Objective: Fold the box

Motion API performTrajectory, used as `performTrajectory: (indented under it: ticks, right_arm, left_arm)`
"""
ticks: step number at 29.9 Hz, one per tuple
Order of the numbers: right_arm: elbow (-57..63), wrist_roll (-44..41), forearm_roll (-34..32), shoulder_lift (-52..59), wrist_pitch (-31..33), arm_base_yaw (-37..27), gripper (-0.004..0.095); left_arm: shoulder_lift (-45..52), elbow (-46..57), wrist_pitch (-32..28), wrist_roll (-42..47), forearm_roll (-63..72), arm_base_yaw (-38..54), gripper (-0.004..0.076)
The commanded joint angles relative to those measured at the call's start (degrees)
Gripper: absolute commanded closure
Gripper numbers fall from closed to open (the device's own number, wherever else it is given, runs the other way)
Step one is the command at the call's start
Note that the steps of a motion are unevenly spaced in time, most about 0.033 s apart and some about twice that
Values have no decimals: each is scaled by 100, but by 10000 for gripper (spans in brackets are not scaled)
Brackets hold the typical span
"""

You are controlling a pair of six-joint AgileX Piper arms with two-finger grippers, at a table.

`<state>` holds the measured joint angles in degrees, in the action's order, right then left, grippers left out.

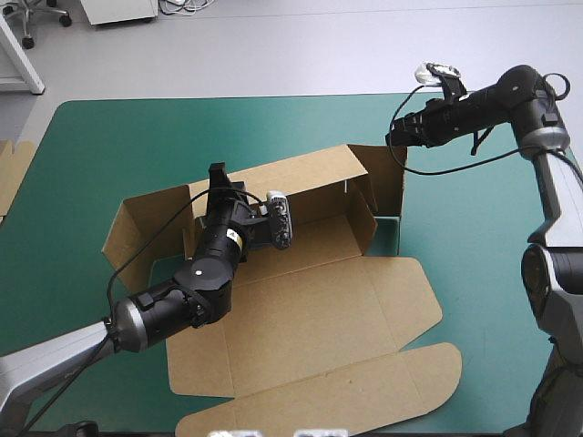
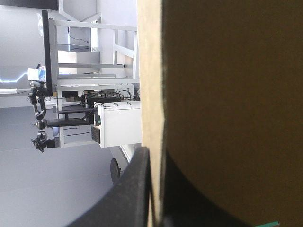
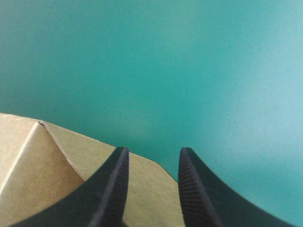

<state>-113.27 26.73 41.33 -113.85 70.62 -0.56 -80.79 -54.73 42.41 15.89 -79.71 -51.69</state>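
Observation:
The brown box [image 1: 314, 305] lies mid-table with its back wall [image 1: 301, 177] raised and its lid flat toward the near edge. My left gripper [image 1: 217, 173] sits at the left end of that wall's top rim. In the left wrist view the gripper [image 2: 154, 158] is shut on the board edge [image 2: 150, 71], one finger on each face. My right gripper [image 1: 393, 138] hovers at the upper corner of the raised right flap [image 1: 389, 182]. In the right wrist view it [image 3: 152, 155] stands open just over the flap's edge [image 3: 57, 161], with nothing pinched between its fingers.
More brown board [image 1: 13, 173] pokes in at the table's left edge. Bare teal-green cover [image 1: 118, 137] lies behind and to the left of the box, and also to its right [image 1: 474, 246].

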Motion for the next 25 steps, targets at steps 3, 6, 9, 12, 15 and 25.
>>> performTrajectory:
  ticks: [3,6,9,12,15,25]
  right_arm:
    - [-118,63,254,545,69,9,584]
    - [148,143,254,669,69,9,584]
    - [573,418,254,762,69,9,584]
    - [873,636,535,773,69,9,584]
    - [987,676,693,787,69,9,584]
    - [1035,889,1117,1351,69,9,584]
  left_arm:
    - [102,-110,-107,174,-144,-27,734]
    - [102,-110,-107,290,-214,-27,734]
    - [102,-110,-107,348,-237,-27,734]
    - [102,-110,-107,348,-237,-27,734]
    - [102,-110,-107,371,-237,-27,734]
    - [102,-110,-68,383,-237,-27,734]
